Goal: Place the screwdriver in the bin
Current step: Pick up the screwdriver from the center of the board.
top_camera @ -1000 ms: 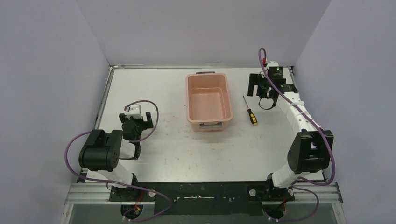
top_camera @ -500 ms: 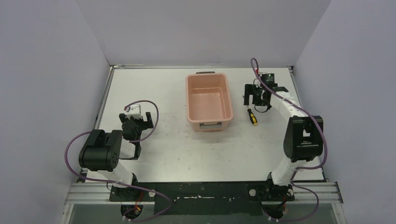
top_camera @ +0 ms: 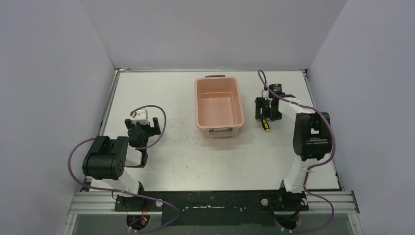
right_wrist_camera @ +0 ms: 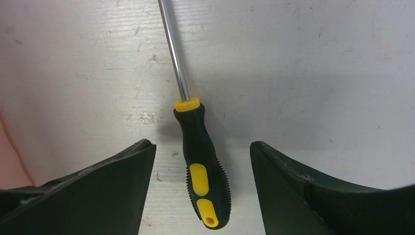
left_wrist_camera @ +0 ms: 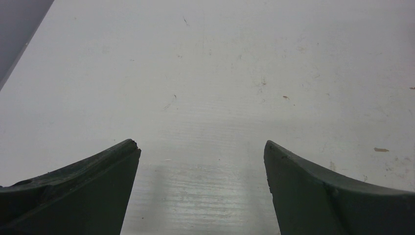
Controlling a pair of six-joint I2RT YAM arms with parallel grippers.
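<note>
Two fingers of the right gripper (right_wrist_camera: pixel 200 147) parted astride the screwdriver (right_wrist_camera: pixel 187 105) handle at lower centre, left gripper (left_wrist_camera: pixel 201 147) equally agape, bin (top_camera: pixel 197 105) mid-frame overhead.

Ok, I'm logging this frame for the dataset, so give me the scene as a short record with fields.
bin: upright, nothing inside
screwdriver: flat on the table, beside the bin
right gripper: open, straddling the handle
left gripper: open, above the table, holding nothing
</note>
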